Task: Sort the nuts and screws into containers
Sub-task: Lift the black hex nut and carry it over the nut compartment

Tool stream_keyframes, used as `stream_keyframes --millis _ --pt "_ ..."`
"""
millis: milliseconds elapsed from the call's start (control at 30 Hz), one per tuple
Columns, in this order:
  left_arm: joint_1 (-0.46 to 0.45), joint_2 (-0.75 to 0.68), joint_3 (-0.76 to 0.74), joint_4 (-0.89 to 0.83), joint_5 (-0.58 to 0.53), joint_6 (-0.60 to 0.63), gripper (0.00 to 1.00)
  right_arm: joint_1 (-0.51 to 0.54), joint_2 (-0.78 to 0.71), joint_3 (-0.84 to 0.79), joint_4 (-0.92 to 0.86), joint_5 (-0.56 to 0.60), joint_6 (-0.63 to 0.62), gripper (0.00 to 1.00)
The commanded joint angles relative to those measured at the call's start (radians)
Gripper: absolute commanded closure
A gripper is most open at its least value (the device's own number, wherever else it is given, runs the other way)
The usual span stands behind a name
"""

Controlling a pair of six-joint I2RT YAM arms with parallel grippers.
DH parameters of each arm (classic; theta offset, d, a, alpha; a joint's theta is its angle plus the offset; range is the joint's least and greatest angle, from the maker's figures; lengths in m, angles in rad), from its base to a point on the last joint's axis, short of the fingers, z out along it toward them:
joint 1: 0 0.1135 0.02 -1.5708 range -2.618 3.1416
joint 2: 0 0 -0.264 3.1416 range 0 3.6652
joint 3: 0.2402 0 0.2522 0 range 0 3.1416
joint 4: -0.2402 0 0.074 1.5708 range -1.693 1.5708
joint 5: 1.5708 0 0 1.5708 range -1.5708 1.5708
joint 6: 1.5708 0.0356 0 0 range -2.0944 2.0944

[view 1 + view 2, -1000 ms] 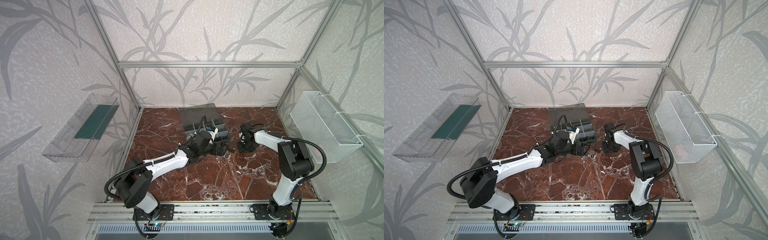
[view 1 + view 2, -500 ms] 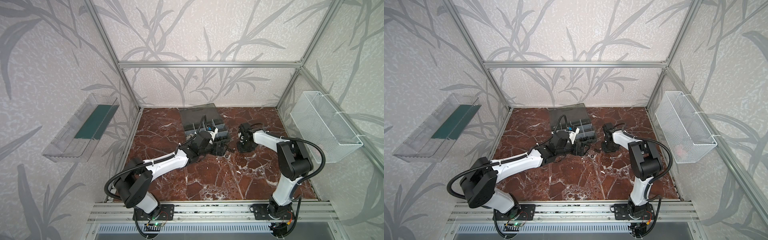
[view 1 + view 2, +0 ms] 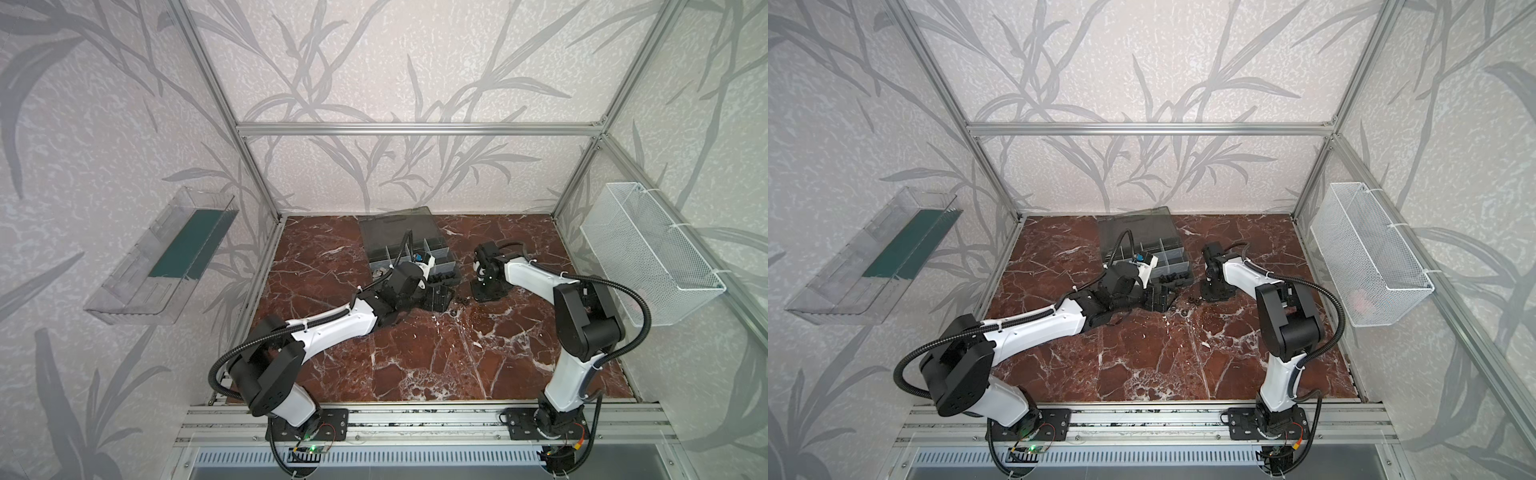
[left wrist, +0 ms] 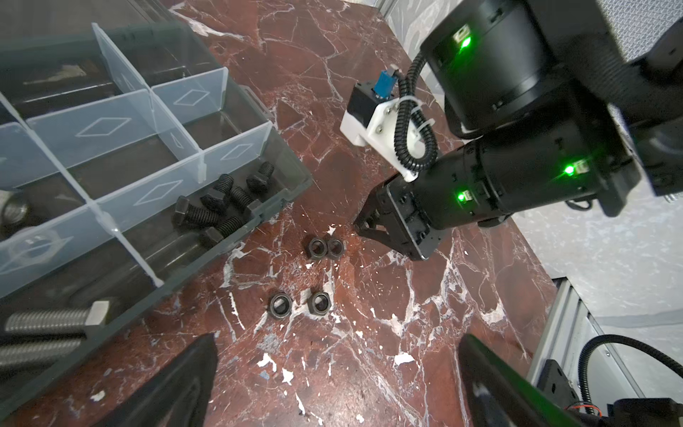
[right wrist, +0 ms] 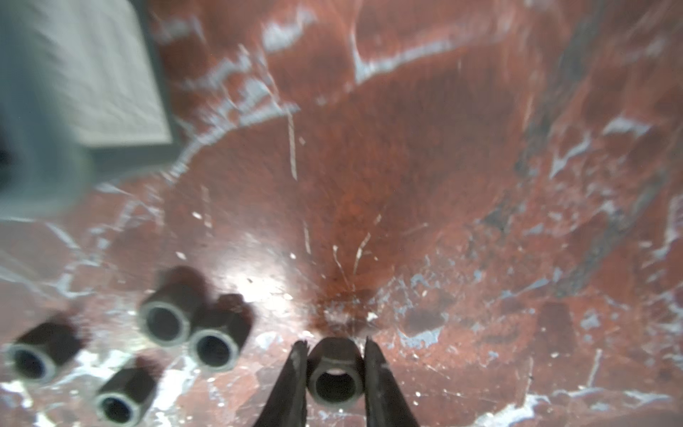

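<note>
Narrowed since a second ago, the right tool point(image 5: 334, 344) clamps one black hex nut point(image 5: 333, 355); lift straight, avoiding neighbouring nuts point(image 5: 168, 319).

You see four small black hex nuts point(image 4: 317, 247) lying flat in two pairs on the red marble counter point(image 4: 369, 295), just beside the open dark grey organizer case point(image 4: 288, 185). A fifth nut point(image 5: 334, 380) sits pinched in the right pincer point(image 5: 334, 344). Short black bolts point(image 4: 218, 207) are heaped in a corner compartment, and long silver bolts point(image 4: 48, 321) lie side by side in the next one.
</note>
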Motion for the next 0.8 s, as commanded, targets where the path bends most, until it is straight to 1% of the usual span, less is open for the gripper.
stream_keyframes --millis 0,200,433,567,767 --pt "-0.001 -0.053 0.013 -0.005 -0.079 0.053 0.01 0.024 -0.033 0.068 -0.057 0.010 -0.005 0.78" --pt "0.012 -0.105 -0.021 0.012 -0.200 0.089 0.01 0.058 -0.022 0.177 -0.084 0.001 0.003 0.78" --pt "0.044 -0.161 -0.053 0.034 -0.317 0.123 0.01 0.109 0.061 0.358 -0.094 -0.031 0.030 0.78" --pt "0.074 -0.166 -0.053 0.025 -0.329 0.119 0.01 0.133 0.148 0.477 -0.089 -0.066 0.051 0.78" --pt "0.106 -0.163 -0.053 0.021 -0.309 0.088 0.01 0.181 0.281 0.662 -0.094 -0.086 0.074 0.77"
